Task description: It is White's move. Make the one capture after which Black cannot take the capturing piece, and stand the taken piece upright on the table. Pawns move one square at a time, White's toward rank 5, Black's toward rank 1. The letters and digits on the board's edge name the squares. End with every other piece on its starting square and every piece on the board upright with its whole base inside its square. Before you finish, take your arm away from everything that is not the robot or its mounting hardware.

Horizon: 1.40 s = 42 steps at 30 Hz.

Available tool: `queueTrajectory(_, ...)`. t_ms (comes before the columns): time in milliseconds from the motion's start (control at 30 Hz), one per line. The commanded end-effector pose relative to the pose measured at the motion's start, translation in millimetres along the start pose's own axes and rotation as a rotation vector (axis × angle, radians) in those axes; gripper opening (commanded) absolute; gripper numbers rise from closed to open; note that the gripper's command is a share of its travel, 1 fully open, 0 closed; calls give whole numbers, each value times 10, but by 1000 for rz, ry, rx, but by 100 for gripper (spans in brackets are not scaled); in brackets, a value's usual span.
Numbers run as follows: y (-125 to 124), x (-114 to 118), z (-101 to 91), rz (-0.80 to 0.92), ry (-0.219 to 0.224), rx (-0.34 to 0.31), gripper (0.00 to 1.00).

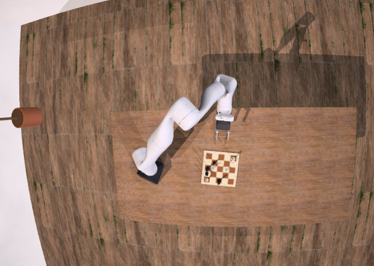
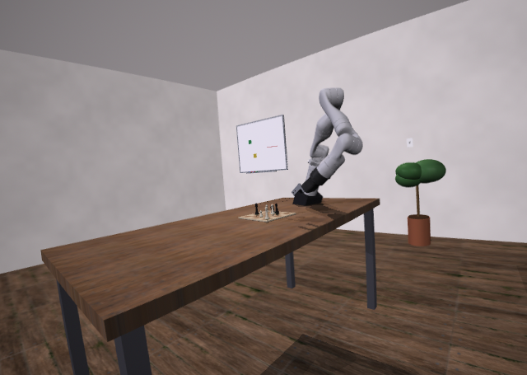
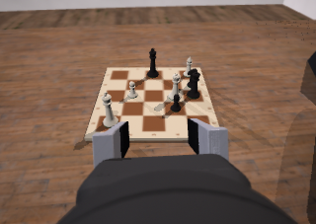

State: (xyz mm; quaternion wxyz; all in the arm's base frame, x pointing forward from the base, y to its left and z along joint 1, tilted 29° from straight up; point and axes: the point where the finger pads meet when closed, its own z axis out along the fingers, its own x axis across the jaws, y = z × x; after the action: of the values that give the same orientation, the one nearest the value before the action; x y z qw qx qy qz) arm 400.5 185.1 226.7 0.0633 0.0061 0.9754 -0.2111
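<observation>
A small chessboard (image 1: 220,168) lies on the wooden table; it also shows in the wrist view (image 3: 153,103) and in the exterior view (image 2: 267,216). White pieces stand on it: a tall one at the near left (image 3: 109,111), a pawn (image 3: 132,90), a bishop-like piece (image 3: 176,86) and a small one at the far right (image 3: 189,66). Black pieces stand on it: a tall one at the far edge (image 3: 152,63), a stout one at the right (image 3: 194,84) and a pawn (image 3: 176,103). All look upright. My gripper (image 3: 158,132) (image 1: 222,135) is open and empty, just short of the board's near edge.
The arm's base (image 1: 150,172) stands on the table left of the board. A potted plant (image 2: 418,200) stands on the floor beside the table. A whiteboard (image 2: 261,143) hangs on the far wall.
</observation>
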Motion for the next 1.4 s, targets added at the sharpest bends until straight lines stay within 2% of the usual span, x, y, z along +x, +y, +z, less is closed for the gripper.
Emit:
queueTrajectory(0,-61,5,44,19,16,-3,100)
queueTrajectory(167,-211,98,228,87,89,-27,100)
queueTrajectory(233,-211,98,228,87,89,-27,100)
queueTrajectory(267,-251,127,278,108,110,-34,100)
queueTrajectory(433,-486,327,562,252,243,-87,100)
queueTrajectory(733,-863,781,1013,688,536,-244,100)
queueTrajectory(800,-863,781,1013,688,536,-244,100)
queueTrajectory(933,-981,903,1139,935,654,-327,100)
queueTrajectory(1067,-1101,939,1236,1192,749,-407,100)
queueTrajectory(1267,-1318,893,1366,1539,840,-502,100)
queueTrajectory(1367,-1356,882,1386,1589,850,-514,100)
